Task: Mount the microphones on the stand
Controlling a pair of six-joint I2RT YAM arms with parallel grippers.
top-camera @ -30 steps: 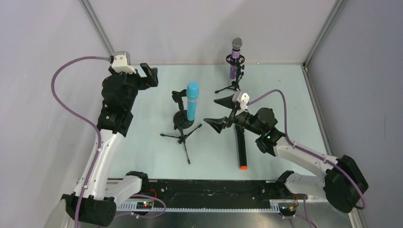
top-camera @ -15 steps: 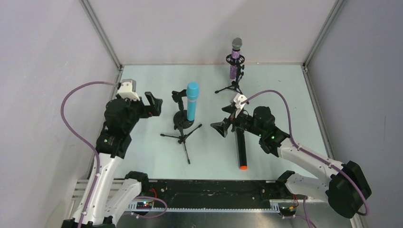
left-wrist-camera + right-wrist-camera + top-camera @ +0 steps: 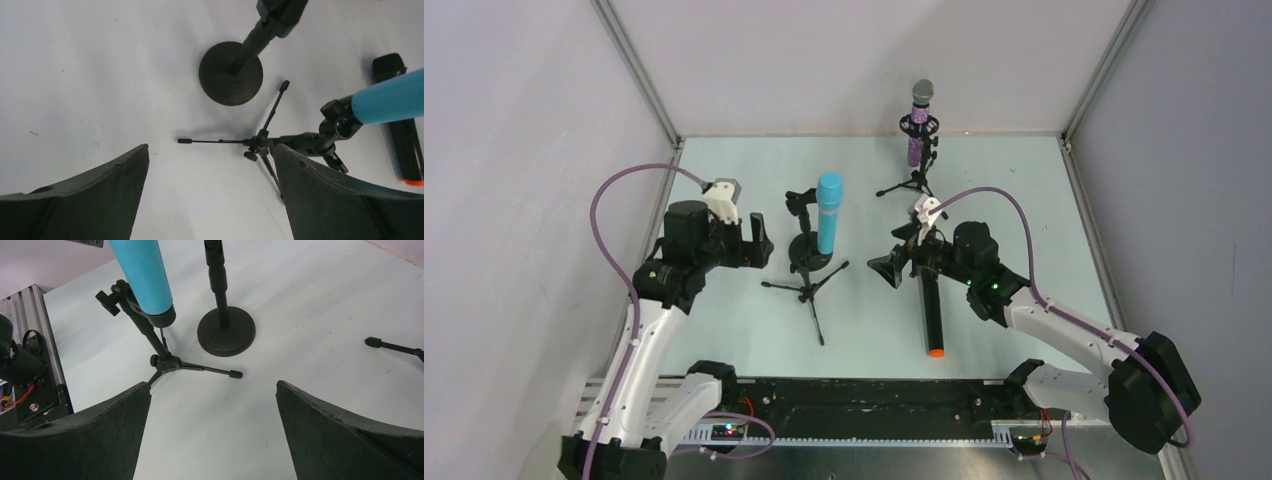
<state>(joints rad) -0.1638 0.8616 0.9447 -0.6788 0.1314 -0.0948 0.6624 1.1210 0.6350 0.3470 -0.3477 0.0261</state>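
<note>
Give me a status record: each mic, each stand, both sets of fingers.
purple mic: clipped in the back tripod
blue mic: clipped in the middle tripod
black mic: lying on the table, orange end toward the arm bases, not mounted
round-base stand: no mic in it
left fingers: open, empty, left of the round-base stand
right fingers: open, empty, well above the table, left of the black mic
left to do: black mic
</note>
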